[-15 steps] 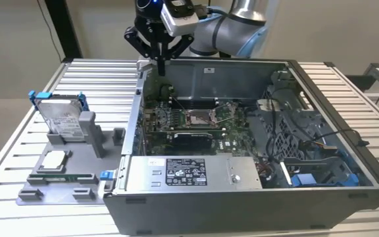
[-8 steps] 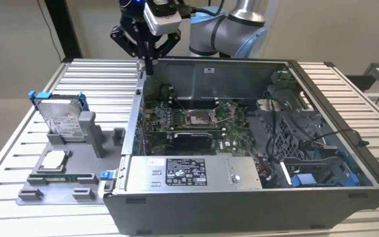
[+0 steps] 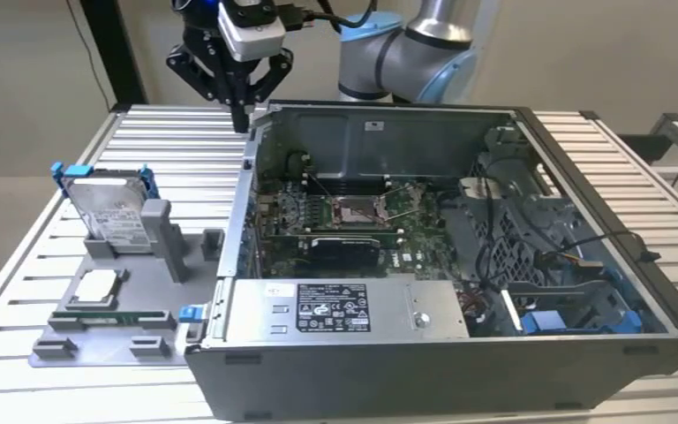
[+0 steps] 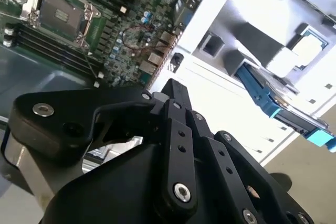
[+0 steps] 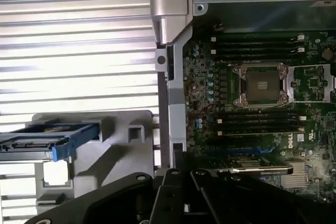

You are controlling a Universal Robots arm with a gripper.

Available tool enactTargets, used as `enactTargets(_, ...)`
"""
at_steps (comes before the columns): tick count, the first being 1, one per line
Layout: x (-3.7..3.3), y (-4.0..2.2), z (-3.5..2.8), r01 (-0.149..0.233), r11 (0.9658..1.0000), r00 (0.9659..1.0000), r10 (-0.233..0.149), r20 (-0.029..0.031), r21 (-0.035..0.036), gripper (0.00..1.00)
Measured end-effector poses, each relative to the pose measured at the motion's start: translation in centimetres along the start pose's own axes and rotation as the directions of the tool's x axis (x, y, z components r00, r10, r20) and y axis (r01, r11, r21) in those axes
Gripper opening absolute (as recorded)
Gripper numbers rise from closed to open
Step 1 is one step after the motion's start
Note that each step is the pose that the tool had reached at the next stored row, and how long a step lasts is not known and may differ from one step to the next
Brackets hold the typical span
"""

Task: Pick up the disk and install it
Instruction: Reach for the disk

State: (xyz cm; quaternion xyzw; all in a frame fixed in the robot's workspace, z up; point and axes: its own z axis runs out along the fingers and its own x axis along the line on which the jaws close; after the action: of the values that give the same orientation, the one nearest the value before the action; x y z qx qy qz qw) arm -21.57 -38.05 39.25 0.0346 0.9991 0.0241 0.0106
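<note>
Gripper (image 3: 241,117) hangs with its jaws pressed together on nothing, above the far corner of the open computer case (image 3: 457,353), by its wall on the exterior view's left. From there the disk (image 3: 113,212) lies well apart, further toward that view's left and nearer the camera. It stands on edge in a grey holder (image 3: 94,340) on the tabletop (image 3: 33,256), long axis roughly upright.

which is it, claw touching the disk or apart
Apart. The exterior view shows the claw up by the case corner, bare table between it and the disk.
</note>
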Motion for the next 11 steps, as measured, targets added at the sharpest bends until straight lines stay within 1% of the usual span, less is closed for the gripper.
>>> enactTargets(3,0.99,0.17,0.00,0.000,1.0000,1.0000,0.000,-0.0001,-0.0001,0.00)
enactTargets(6,2.24,0.40,0.03,0.001,1.0000,1.0000,-0.001,-0.0001,0.0001,0.00)
enactTargets(11,4.03,1.07,0.10,0.001,1.0000,1.0000,-0.001,-0.0001,0.0000,0.00)
